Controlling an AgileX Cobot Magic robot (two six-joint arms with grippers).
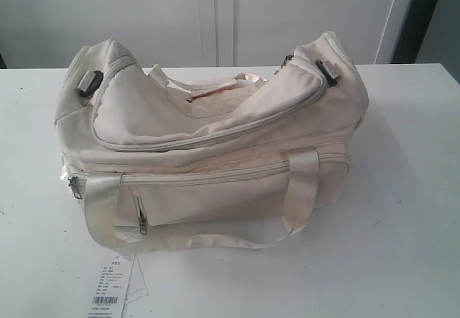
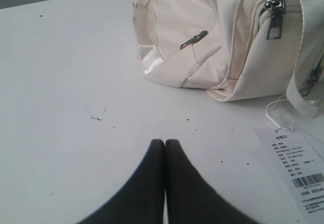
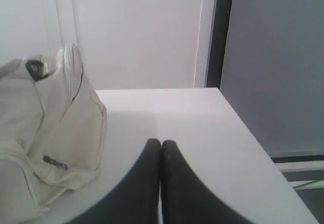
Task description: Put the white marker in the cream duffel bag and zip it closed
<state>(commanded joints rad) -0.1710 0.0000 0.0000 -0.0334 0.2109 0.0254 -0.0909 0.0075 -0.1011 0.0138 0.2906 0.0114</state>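
The white marker showed in none of the three views, so which way it lay from either hand, and how its barrel pointed, could not be told (it may have been inside the bag, behind it, or out of frame).

What could be placed was the cream duffel bag [image 1: 215,145]. It sat on the white tabletop [image 1: 402,210] with its long axis running left to right across the exterior view. One end faced each arm's side.

The left hand [image 2: 164,144] was pinched fully together and held nothing. It was high over bare tabletop, with the bag's end panel and a metal zipper pull [image 2: 276,24] near it but apart. The right hand [image 3: 161,143] was likewise closed and empty, beside the bag's other end. Neither was clearly the nearer one.

The bag looked soft and slumped, its top flap sagging inward. The curved top zip seemed drawn together along the near side, though the far side was hidden. A looped strap handle [image 1: 298,188] hung over the zipped front pocket [image 1: 208,199]. A barcoded paper tag [image 1: 115,289] lay on the tabletop just in front.
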